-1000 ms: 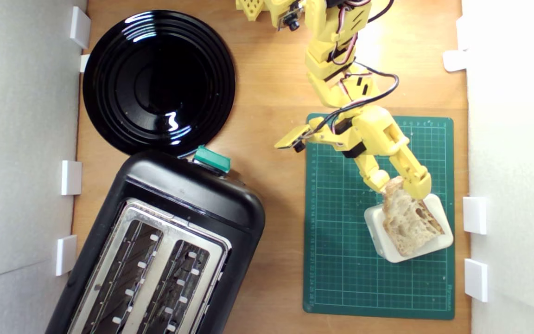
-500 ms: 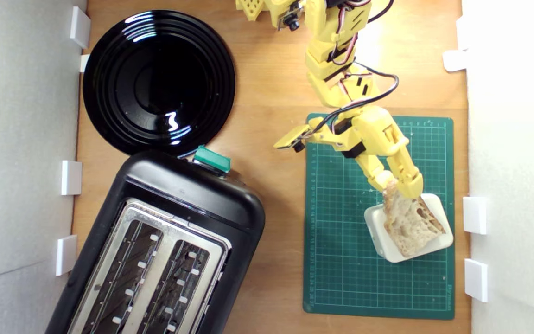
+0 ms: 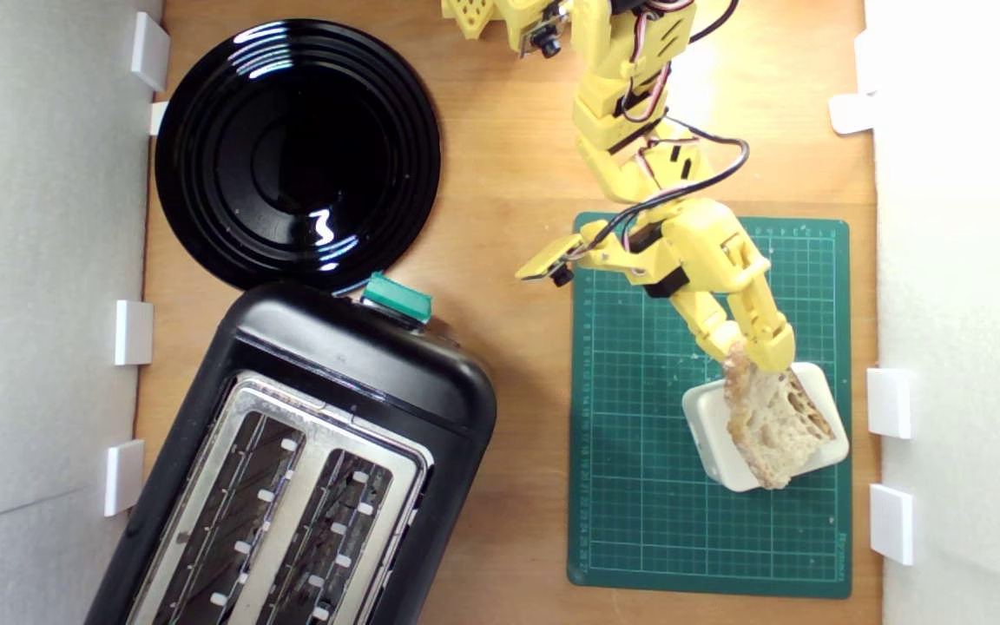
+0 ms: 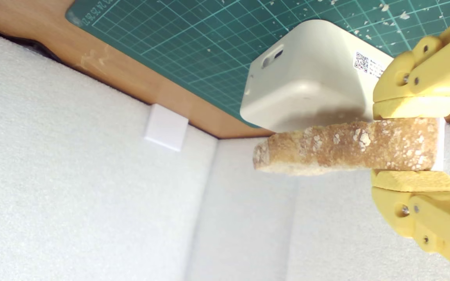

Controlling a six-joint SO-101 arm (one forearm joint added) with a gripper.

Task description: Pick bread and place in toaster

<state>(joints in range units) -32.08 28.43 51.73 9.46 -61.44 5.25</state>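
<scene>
The bread [image 3: 769,425], a brown-crusted wedge with pale holey crumb, hangs over the off-white block [image 3: 713,434] at 4 o'clock in the exterior view. The yellow gripper [image 4: 412,146] pinches its crust end between both jaws. Only the wrist view shows the slice's floury crust edge-on; only the exterior view shows the black toaster [image 3: 309,451] at 8 o'clock.

Both views bright, daylight-ish. Exterior view: its right side is blown out, the white foam wall [image 3: 960,174] loses texture there; its left wall reads greyer. Sharp specular streaks on the round glossy black plate [image 3: 297,154]. The large black toaster with silver top [image 3: 309,460] throws a soft shadow onto the light wooden tabletop [image 3: 517,391] at its right. Focus crisp, slight softness overall. Wrist view: even light, the off-white rounded block [image 4: 311,78] shaded underneath, yellow plastic fingers [image 4: 416,107] at the frame edge slightly soft.
</scene>
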